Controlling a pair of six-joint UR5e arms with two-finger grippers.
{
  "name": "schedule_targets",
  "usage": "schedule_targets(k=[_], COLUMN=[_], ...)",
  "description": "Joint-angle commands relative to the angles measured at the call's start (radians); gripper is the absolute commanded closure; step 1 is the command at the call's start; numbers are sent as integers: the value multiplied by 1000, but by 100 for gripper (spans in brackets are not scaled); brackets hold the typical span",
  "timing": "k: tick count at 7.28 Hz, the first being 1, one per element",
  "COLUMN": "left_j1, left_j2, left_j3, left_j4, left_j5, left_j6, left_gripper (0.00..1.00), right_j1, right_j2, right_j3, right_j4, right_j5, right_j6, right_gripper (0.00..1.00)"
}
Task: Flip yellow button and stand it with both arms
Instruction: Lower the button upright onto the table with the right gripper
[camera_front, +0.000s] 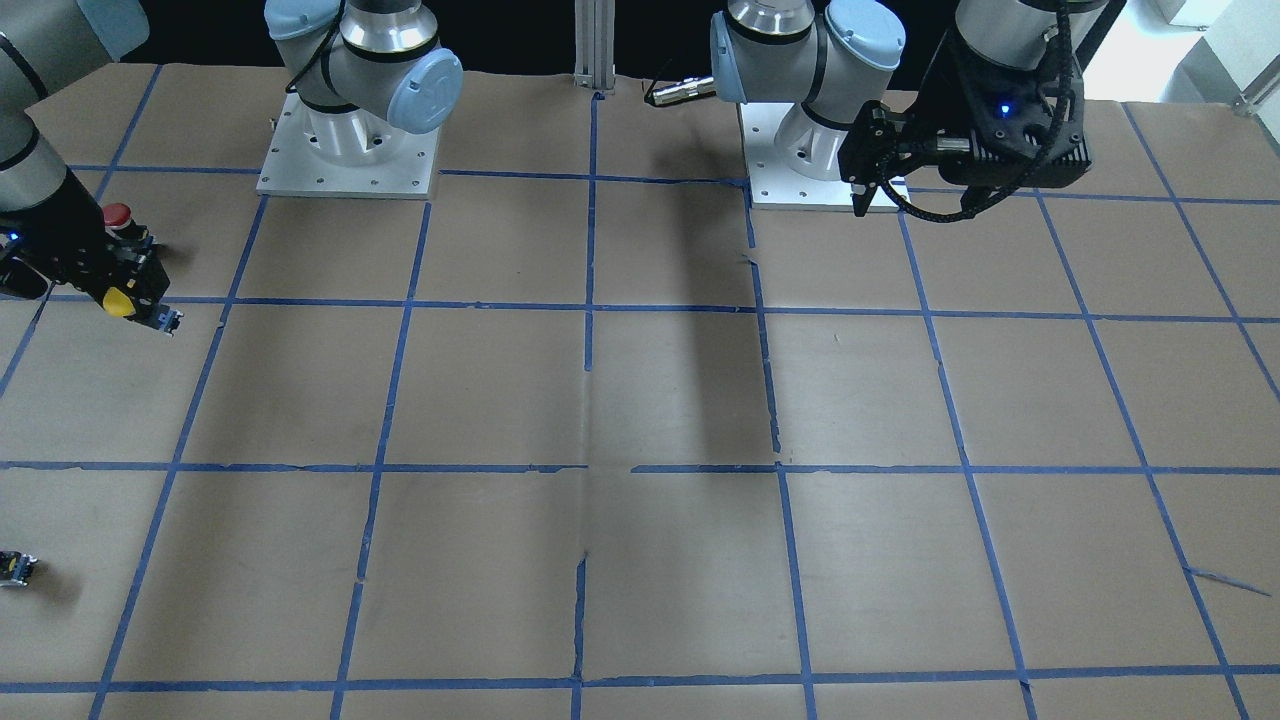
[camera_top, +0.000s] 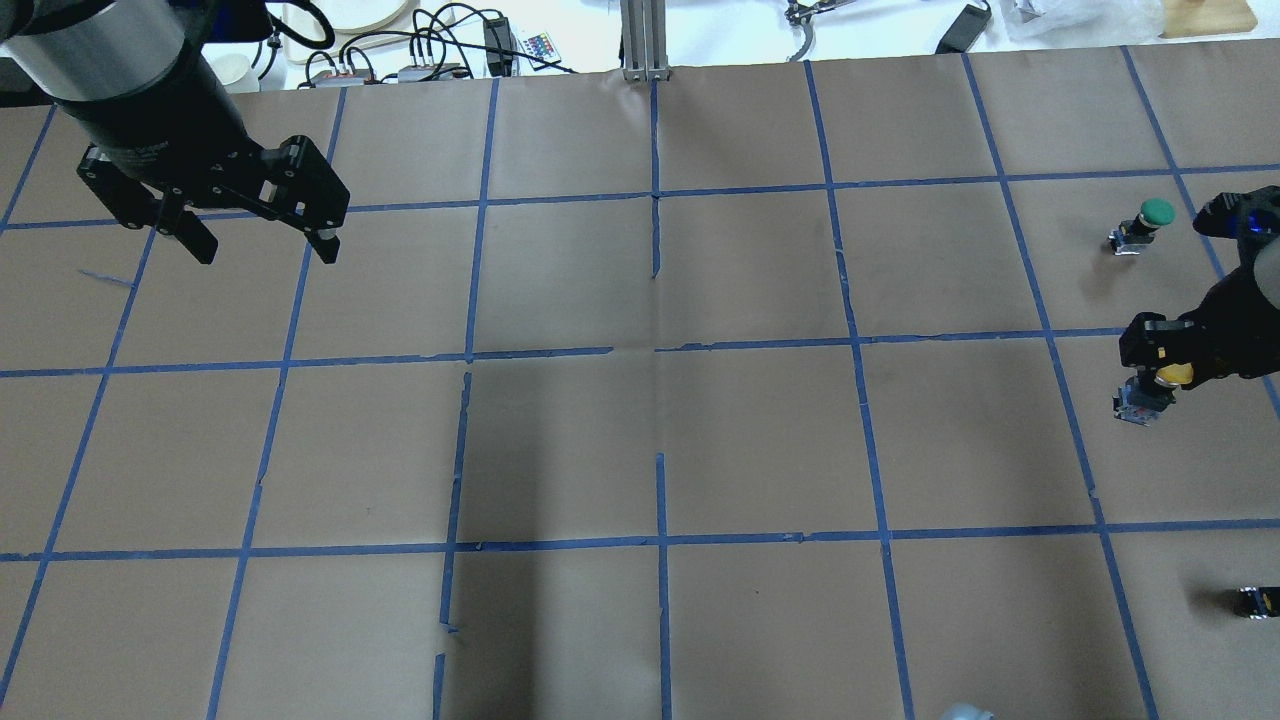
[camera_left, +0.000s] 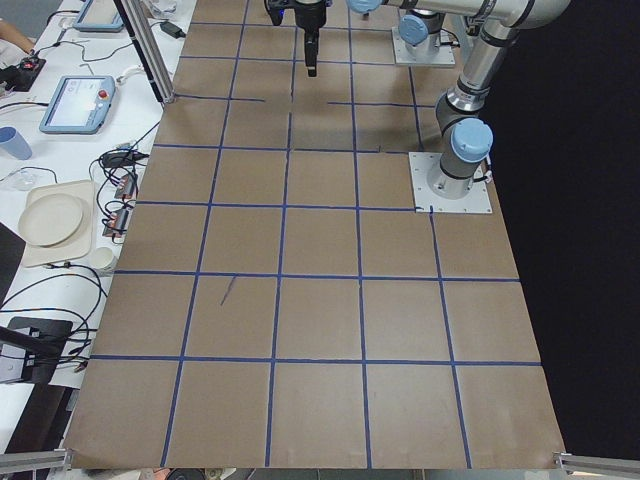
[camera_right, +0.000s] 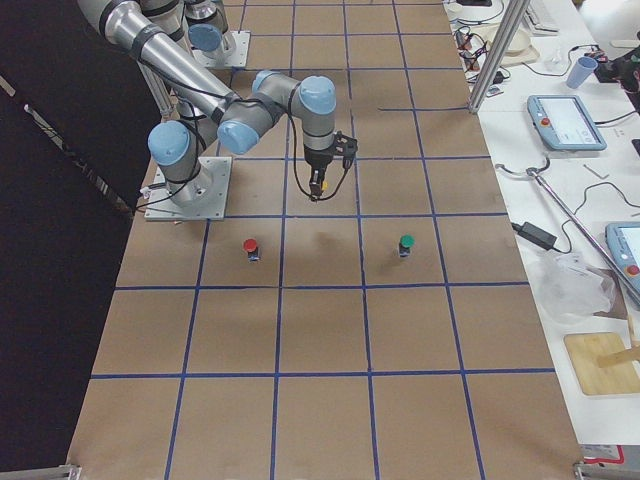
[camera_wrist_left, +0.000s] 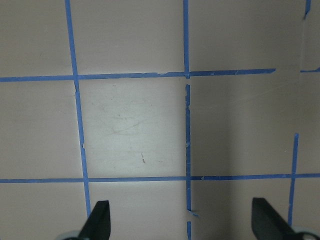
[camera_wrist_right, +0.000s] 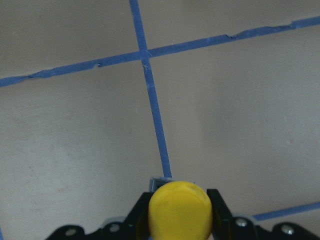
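Note:
The yellow button (camera_wrist_right: 180, 210) sits between my right gripper's fingers (camera_wrist_right: 220, 207), its yellow cap towards the wrist camera and its body pointing down at the paper. It also shows in the front view (camera_front: 120, 302) and the overhead view (camera_top: 1172, 376), near the table's right end. My right gripper (camera_top: 1160, 372) is shut on it and seems to hold it well above the table in the right side view (camera_right: 318, 185). My left gripper (camera_top: 265, 248) is open and empty, high over the far left; the left wrist view shows its gap (camera_wrist_left: 182, 222) over bare paper.
A red-capped button (camera_front: 117, 215) stands just behind my right gripper. A green-capped button (camera_top: 1150, 222) stands farther out. Brown paper with a blue tape grid (camera_top: 655, 350) covers the table.

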Motion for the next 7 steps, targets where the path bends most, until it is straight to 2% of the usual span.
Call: schedule_targets(k=[1,2,3,4,6,7], left_j1=[-31,-74,-94,-83,-83,-82], left_j2=[-12,-33,-44,-41,-41,-39], left_j3=[1,12,18,19,6,6], left_j4=[72,102,102,101,98,101], left_j5=[-14,-17,-22,-75,-80,-81], left_j6=[6,3,1,3,8,8], left_gripper=[0,0,0,0,0,0], right_j1=[-45,-85,-123,-163,-185,-203], right_j2=[50,73,88,93,145,168], right_j3=[8,8,11,21,32,32], right_j4=[-125,-147,-184,-189,-256,-291], right_j5=[42,47,47,50,110,110], right_j6=[-175,-199,-322,-358,-439,-467], right_gripper=[78,79,79,79,81,81])
